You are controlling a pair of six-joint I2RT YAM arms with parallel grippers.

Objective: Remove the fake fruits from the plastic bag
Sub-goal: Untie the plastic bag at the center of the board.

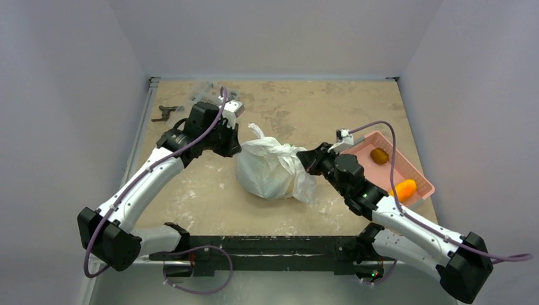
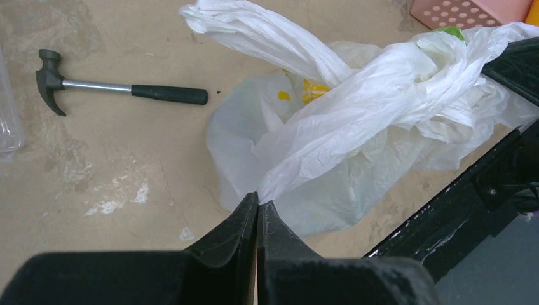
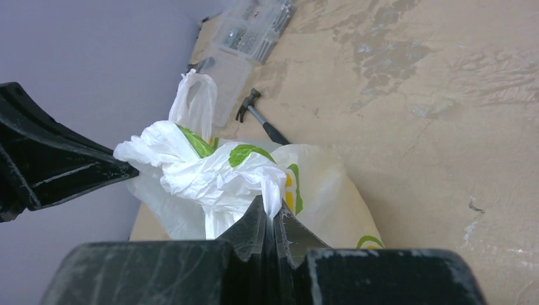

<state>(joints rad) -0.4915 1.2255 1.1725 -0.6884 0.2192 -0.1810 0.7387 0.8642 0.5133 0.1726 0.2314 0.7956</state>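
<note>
Evidently, at the middle of the tabletop (image 1: 210, 197), the left gripper (image 2: 257, 208) clenches the twisted handle of the bag (image 1: 273, 171), and the right gripper (image 3: 273, 215) pinches its bunched rim. Pulling apart should open the mouth.

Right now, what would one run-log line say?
left hand: shut on plastic bag | right hand: shut on plastic bag | bag: resting on table | pink basket: orange fruit, brownish fruit inside
</note>
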